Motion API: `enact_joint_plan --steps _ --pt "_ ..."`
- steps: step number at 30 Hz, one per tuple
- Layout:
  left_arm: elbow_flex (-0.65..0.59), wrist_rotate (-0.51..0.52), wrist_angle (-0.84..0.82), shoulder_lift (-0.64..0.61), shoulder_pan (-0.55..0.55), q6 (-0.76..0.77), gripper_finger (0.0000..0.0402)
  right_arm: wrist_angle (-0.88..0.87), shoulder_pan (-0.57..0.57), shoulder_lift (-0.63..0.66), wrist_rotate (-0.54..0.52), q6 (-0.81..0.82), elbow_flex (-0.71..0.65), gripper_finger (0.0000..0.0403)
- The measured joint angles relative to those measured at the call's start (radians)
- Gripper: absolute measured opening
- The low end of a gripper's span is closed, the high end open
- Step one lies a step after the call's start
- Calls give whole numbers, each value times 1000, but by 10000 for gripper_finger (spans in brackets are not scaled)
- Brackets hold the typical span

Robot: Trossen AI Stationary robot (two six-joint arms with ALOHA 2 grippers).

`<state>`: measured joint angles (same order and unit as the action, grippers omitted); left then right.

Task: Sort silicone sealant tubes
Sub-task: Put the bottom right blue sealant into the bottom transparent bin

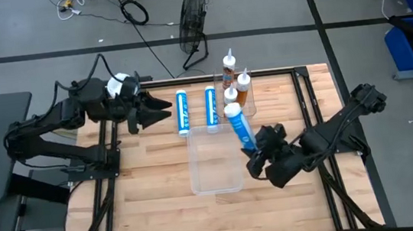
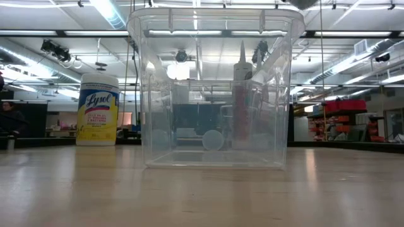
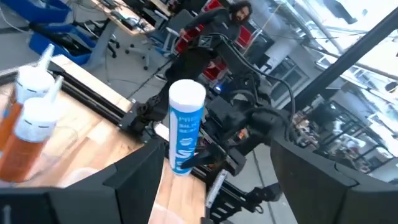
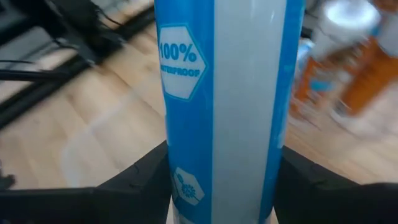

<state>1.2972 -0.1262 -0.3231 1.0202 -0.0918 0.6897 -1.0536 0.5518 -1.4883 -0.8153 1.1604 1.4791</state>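
Closest to the lens, filling the right wrist view, is a blue tube [image 4: 227, 106] pinched between the right gripper [image 1: 255, 154] fingers and held above the right edge of the clear bin [image 1: 217, 177]. From above, that tube [image 1: 239, 130] tilts with its white cap away from the gripper. Two more blue tubes [image 1: 183, 112] [image 1: 211, 107] lie side by side on the table [image 1: 162, 205] just beyond the bin, and the orange tubes [image 1: 237, 81] stand clustered at the far edge. The left gripper [image 1: 161, 109] waits beside the lying blue tubes, jaws spread and empty. Judging by the low view, nothing lies inside the bin, so every blue tube remains to be placed, while the orange ones already stand in a second clear bin.
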Motion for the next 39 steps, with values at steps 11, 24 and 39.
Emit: enact_joint_plan --steps 11,24,39 --pt "-1 -62 32 91 -11 -16 300 448 -127 0 40 -424 1 203" --pt "45 -77 156 207 -21 -103 301 532 -216 0 162 -518 1 203" --pt "223 -105 159 370 -34 -186 301 561 -237 -1 206 -540 0 203"
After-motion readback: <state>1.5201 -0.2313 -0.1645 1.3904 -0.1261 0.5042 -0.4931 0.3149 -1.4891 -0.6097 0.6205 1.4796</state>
